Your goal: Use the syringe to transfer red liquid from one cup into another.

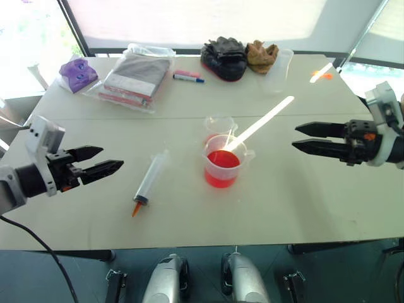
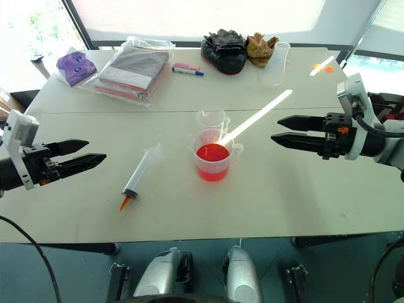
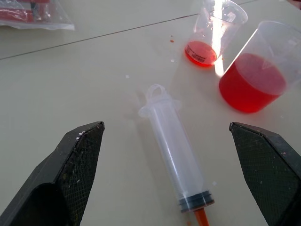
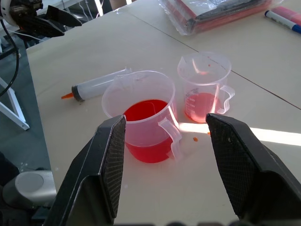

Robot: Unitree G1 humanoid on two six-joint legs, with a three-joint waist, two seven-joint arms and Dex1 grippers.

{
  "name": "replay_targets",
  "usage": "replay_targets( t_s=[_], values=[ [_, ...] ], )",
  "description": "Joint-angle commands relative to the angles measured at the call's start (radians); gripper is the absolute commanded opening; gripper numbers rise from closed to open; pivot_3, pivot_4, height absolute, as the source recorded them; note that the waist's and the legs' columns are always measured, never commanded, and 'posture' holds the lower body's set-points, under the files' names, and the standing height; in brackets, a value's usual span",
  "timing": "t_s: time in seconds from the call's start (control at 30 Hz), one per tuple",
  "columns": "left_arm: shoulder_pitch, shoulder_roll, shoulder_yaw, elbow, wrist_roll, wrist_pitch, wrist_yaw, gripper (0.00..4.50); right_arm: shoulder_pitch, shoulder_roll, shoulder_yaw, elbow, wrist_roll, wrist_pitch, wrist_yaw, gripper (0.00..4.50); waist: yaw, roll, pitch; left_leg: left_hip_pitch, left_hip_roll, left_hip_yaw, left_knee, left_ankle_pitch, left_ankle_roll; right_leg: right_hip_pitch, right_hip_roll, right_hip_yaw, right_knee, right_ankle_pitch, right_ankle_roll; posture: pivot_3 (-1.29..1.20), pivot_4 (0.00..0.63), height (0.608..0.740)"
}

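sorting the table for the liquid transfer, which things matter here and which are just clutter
For the job: syringe, big cup of red liquid, small cup.

Lying about: markers, bagged packet, purple item, gloves, tall cup.

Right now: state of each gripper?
Left gripper: open, empty, above the table near the clear plastic syringe.
Right gripper: open, empty.

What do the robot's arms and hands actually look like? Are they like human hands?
Not like hands. Each arm ends in a pincer: the left pincer and right pincer each have two long, pointed black fingers with a fine mesh-textured inner face. A pale grey boxy block sits at each wrist, with small orange details, and a black cable hangs from the left arm.
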Motion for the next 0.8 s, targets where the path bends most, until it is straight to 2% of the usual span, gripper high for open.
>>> replay_targets(
  t_s=[0.03,0.13,0.53,0.67,0.73,0.8],
  values=[
    [0.027,0.027,0.016,-0.033,0.042,-0.046,-0.022,4.49,-0.020,-0.015,-0.005,0.013,-0.015,-0.029,0.016,2.82,-0.001,0.000,0.000,0.000,0.000,0.000,0.000,0.000,0.000,0.000,0.000,0.000,0.000,0.000,0.000,0.00,0.150,0.740],
    [-0.005,-0.002,0.038,-0.020,-0.006,-0.038,0.005,4.49,-0.030,-0.015,0.005,0.026,-0.030,-0.041,0.022,2.82,-0.001,0.000,0.000,0.000,0.000,0.000,0.000,0.000,0.000,0.000,0.000,0.000,0.000,0.000,0.000,0.00,0.150,0.740],
    [-0.030,0.048,-0.021,-0.030,0.051,-0.058,-0.012,4.49,-0.027,-0.020,0.041,0.044,-0.093,-0.067,0.025,2.82,0.000,0.000,0.000,0.000,0.000,0.000,0.001,0.000,0.000,0.001,0.000,0.000,0.001,0.000,0.000,0.00,0.150,0.740],
    [-0.116,0.053,-0.053,-0.021,0.072,-0.054,0.059,4.49,-0.026,-0.025,0.046,0.031,-0.103,-0.052,0.014,2.82,0.001,0.000,0.000,0.000,0.000,0.000,0.001,0.000,0.000,0.001,0.001,-0.001,0.001,0.000,0.000,0.00,0.150,0.740],
    [-0.197,0.089,-0.100,0.014,0.061,0.001,0.074,4.49,-0.026,-0.025,0.048,0.034,-0.118,-0.071,0.020,2.82,0.001,0.000,0.000,0.000,0.000,0.000,0.002,0.000,0.000,0.001,0.001,-0.001,0.001,0.000,0.000,0.00,0.150,0.740],
    [-0.294,0.176,-0.189,0.052,0.012,0.131,0.037,4.49,-0.037,-0.026,0.050,0.042,-0.126,-0.092,0.032,2.82,0.001,-0.001,0.000,0.000,0.000,0.000,0.003,0.001,0.002,0.002,0.001,-0.001,0.001,0.000,0.000,0.00,0.150,0.740]
  ],
)
